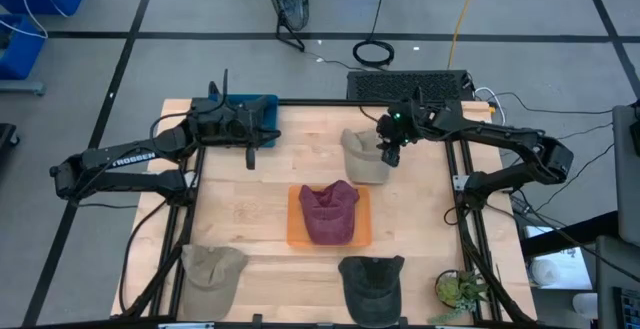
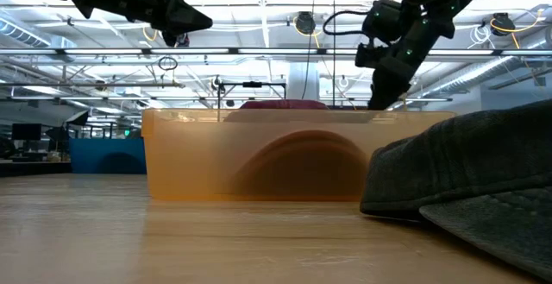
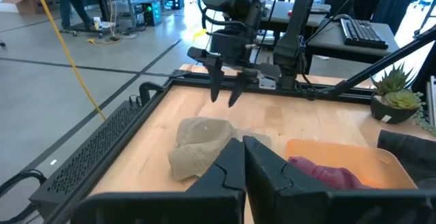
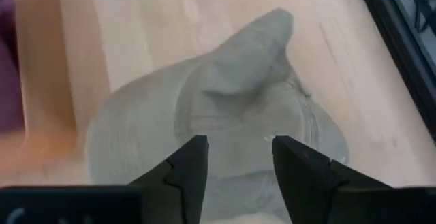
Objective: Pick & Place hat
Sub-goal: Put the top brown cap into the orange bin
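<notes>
A beige hat [image 1: 362,157] [image 4: 225,108] lies crown up on the wooden table, toward its far right. My right gripper [image 1: 390,155] [image 4: 235,149] hovers open just above it, pointing down, and the left wrist view shows its fingertips [image 3: 225,96] clear of the beige hat [image 3: 201,142]. A maroon hat [image 1: 328,212] lies in an orange tray [image 1: 296,231] at the table's middle. My left gripper [image 1: 250,154] [image 3: 244,149] is shut and empty, held in the air over the far left part of the table.
A khaki hat [image 1: 212,267] lies at the near left and a dark grey hat [image 1: 372,284] [image 2: 466,180] at the near edge. A potted plant [image 1: 458,289] stands at the near right corner. A blue box [image 1: 262,104] and a black perforated metal box sit at the far edge.
</notes>
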You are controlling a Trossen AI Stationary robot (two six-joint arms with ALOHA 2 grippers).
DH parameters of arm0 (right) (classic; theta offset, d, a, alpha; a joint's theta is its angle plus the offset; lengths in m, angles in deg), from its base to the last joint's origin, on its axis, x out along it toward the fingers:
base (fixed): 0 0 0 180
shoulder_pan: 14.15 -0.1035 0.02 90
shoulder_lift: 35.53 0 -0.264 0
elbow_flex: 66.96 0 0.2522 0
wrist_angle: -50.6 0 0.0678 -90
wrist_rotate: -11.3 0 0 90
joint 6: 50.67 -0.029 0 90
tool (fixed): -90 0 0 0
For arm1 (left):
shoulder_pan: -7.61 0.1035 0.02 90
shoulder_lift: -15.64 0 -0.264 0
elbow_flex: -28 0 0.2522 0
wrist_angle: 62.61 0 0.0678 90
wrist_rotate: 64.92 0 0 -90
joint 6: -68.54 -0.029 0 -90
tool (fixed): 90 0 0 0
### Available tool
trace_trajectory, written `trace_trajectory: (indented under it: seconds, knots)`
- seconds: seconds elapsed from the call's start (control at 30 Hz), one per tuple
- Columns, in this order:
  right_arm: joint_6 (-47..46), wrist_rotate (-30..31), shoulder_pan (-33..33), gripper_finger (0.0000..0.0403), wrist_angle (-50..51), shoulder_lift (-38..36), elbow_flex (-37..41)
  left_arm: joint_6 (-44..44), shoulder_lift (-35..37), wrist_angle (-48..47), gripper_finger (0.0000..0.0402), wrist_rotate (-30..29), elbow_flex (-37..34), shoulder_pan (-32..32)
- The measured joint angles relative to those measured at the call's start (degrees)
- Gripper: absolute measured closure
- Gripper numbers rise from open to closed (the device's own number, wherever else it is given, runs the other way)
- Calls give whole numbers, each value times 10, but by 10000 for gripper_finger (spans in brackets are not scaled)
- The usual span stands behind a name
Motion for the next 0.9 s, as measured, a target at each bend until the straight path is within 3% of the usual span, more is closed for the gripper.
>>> trace_trajectory:
  seconds: [0.2, 0.4, 0.9]
  knots:
    - [57, -63, -14, 243, -86, -1, 61, -2, 0, -5, 376, 0, 0, 0]
    - [60, -58, -35, 243, -214, -1, 129, -2, 0, -6, 389, 0, 0, 0]
    - [6, -57, -19, 256, -308, 25, 180, -3, 0, -5, 374, 0, 0, 0]
